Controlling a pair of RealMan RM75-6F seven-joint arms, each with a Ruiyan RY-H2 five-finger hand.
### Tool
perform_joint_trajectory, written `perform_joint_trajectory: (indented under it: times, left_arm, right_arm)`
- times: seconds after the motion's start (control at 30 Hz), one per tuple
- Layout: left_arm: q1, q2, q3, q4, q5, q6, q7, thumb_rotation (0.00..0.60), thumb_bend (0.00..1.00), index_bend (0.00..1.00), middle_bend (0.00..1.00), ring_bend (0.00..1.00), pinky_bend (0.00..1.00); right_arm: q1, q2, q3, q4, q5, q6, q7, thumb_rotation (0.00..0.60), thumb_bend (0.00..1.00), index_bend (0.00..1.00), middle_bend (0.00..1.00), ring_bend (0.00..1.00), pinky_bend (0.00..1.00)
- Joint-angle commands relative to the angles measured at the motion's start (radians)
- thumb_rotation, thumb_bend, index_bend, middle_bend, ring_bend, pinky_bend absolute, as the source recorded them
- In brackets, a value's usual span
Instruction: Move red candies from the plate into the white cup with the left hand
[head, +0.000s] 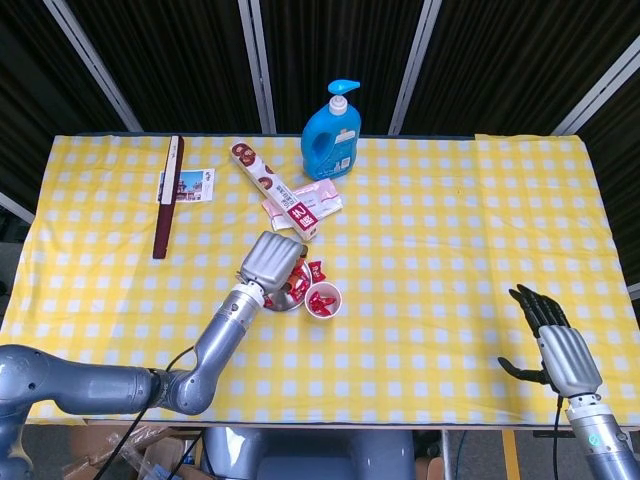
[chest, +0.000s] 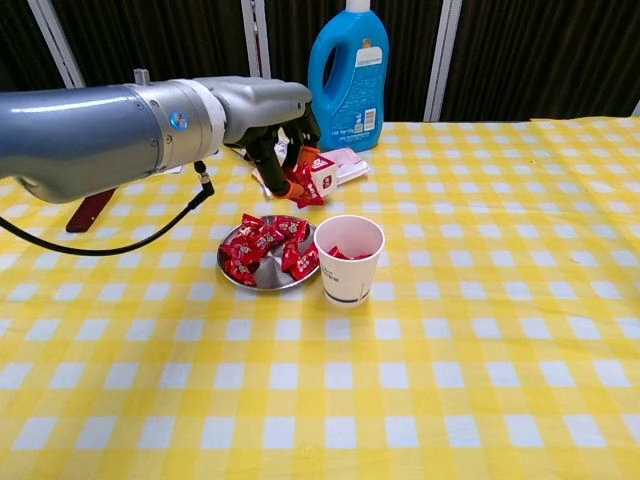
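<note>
My left hand (chest: 265, 105) hovers above the metal plate (chest: 262, 282) and pinches a red candy (chest: 301, 189) between its fingertips. Several red candies (chest: 260, 240) lie heaped on the plate. The white cup (chest: 348, 262) stands just right of the plate with red candies inside. The held candy hangs above the plate's far edge, left of and higher than the cup. In the head view the left hand (head: 272, 258) covers most of the plate, beside the cup (head: 322, 298). My right hand (head: 560, 350) rests open at the table's front right.
A blue detergent bottle (chest: 349, 75) stands at the back. A long snack box (head: 272, 188) and a pink packet (head: 318, 198) lie behind the plate. A dark stick-like box (head: 167, 195) and a card (head: 190, 185) lie at the far left.
</note>
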Motion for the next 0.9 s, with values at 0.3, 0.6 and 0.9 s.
perform_joint_trajectory:
  times: [0.3,0.6,0.9]
  left_arm:
    - [-0.043,-0.050,0.001,-0.036,0.003,-0.012,0.021,0.600,0.44,0.55,0.61,0.80,0.88]
    - [-0.066,-0.107,0.018,0.018,-0.019,-0.016,0.040,0.600,0.37,0.52,0.59,0.80,0.88]
    - [-0.061,-0.126,0.011,0.043,0.009,-0.010,0.007,0.600,0.27,0.41,0.45,0.80,0.88]
  right_arm:
    - [0.000,0.002,0.000,0.000,0.001,-0.003,0.005,0.600,0.28,0.00,0.00,0.00,0.00]
    - [0.000,0.004,-0.001,-0.001,-0.003,-0.003,0.012,0.600,0.28,0.00,0.00,0.00,0.00]
    - [0.000,0.005,-0.002,-0.001,-0.004,-0.003,0.012,0.600,0.28,0.00,0.00,0.00,0.00]
